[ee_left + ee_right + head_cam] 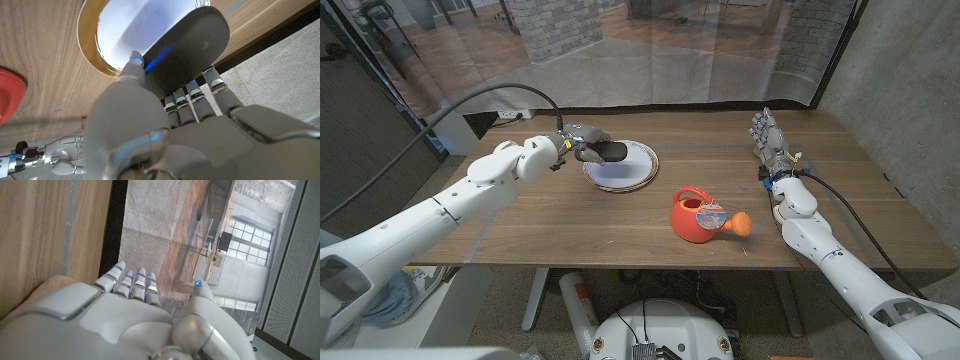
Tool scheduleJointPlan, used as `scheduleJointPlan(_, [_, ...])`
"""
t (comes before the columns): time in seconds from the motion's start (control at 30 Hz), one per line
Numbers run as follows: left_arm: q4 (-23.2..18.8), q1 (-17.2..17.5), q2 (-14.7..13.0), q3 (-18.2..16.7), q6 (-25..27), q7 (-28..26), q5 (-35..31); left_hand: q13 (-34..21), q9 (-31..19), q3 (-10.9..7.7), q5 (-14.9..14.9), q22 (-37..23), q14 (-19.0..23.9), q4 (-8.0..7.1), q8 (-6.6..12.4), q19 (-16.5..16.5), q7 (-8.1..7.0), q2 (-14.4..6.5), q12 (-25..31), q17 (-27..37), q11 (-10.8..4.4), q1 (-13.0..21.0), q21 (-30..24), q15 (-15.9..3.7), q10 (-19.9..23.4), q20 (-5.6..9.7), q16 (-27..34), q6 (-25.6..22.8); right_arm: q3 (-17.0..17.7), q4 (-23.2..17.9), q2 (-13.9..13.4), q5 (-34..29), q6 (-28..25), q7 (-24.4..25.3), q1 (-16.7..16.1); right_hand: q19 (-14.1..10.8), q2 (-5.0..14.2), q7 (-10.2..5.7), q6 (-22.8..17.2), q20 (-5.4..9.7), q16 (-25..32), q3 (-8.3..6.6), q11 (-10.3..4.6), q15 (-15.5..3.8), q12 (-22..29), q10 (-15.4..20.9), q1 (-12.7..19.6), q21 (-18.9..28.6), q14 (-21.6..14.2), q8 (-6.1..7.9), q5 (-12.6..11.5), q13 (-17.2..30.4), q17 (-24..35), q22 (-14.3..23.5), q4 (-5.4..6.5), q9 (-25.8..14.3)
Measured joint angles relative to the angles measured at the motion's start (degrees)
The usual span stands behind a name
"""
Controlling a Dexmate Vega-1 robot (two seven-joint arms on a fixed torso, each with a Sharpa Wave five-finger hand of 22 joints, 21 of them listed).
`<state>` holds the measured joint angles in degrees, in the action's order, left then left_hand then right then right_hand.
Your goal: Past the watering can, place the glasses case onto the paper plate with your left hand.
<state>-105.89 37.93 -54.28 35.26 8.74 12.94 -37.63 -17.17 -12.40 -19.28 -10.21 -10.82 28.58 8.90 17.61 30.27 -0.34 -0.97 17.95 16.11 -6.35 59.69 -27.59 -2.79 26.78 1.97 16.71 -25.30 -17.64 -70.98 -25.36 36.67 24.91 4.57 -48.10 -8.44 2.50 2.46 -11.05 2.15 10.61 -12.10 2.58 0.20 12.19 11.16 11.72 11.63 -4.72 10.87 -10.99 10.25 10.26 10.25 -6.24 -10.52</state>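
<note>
My left hand (578, 143) grips a dark grey glasses case (608, 151) and holds it over the left part of the white paper plate (636, 169) at the table's far middle. In the left wrist view the left hand (165, 135) has its thumb on one side of the glasses case (192, 42) and its fingers on the other, above the paper plate (125, 30). A red watering can (697, 216) with an orange spout tip stands nearer me, right of the plate; its edge (10, 92) shows red in the left wrist view. My right hand (766, 136) points level, fingers apart, empty.
The wooden table (520, 230) ends at a far edge just behind the plate, with a printed curtain and a black cable beyond. In the right wrist view my right hand (135, 320) shows near the table's edge, the printed curtain beyond.
</note>
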Motion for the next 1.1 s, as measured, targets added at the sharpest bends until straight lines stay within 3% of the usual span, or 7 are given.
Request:
scheduleJointPlan(0.6, [4.61,-2.68,2.44,1.64,-3.05,-1.36,-0.17,-0.27,0.04,0.00,0.13,0.01,0.00,0.00,0.08,-0.34,-0.31,0.22,0.00,-0.01,-0.30,0.22,0.12,0.00,0.32,0.26,0.00,-0.30,0.05,-0.09,0.16,-0.07,0.00,0.24,-0.23,0.00,0.31,0.00,0.00,0.00,0.00,0.00,0.00,0.00,0.00,0.00,0.30,0.00,0.00,0.00,0.00,0.00,-0.01,0.00,0.00,0.00])
scheduleJointPlan(1.1, [11.39,-6.40,5.63,4.45,-5.44,-2.73,-0.04,-0.54,0.00,0.00,0.02,0.04,0.00,0.00,0.23,-0.65,-0.57,0.31,-0.37,0.27,-0.40,0.31,0.16,0.00,0.85,0.37,0.00,-0.55,-0.08,0.32,0.41,-0.07,-0.03,0.29,0.00,-0.21,0.30,0.00,0.00,-0.21,0.00,0.00,-0.29,0.21,0.00,0.35,0.31,0.00,-0.21,0.00,0.00,0.00,-0.01,0.00,0.00,0.00])
